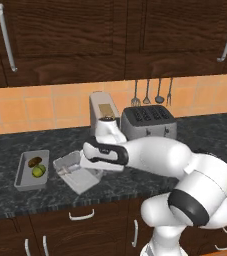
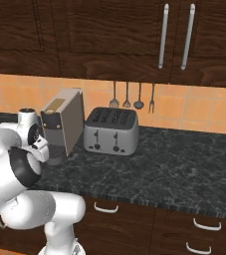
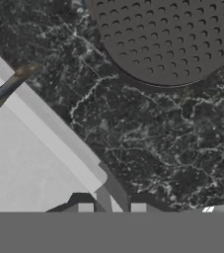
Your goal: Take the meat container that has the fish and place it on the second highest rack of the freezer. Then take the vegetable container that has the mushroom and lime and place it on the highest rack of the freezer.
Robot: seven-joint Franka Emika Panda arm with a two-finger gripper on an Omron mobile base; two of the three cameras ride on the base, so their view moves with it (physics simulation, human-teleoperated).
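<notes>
White arm [image 1: 155,157] reaching left and low, fingers [image 3: 85,207] nearly closed, straddling a tray wall [image 3: 111,190]

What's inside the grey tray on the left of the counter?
The left tray holds a brown mushroom and a yellow-green lime, lying close together. Its near wall hides part of the floor, so anything flat there cannot be seen.

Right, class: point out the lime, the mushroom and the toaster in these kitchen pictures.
lime [image 1: 38,171]: left base view, the middle of the yellow-green ball in the grey tray.
mushroom [image 1: 34,162]: left base view, the top of the brown lump behind the lime.
toaster [image 2: 110,133]: right base view, its silver front face.
</notes>
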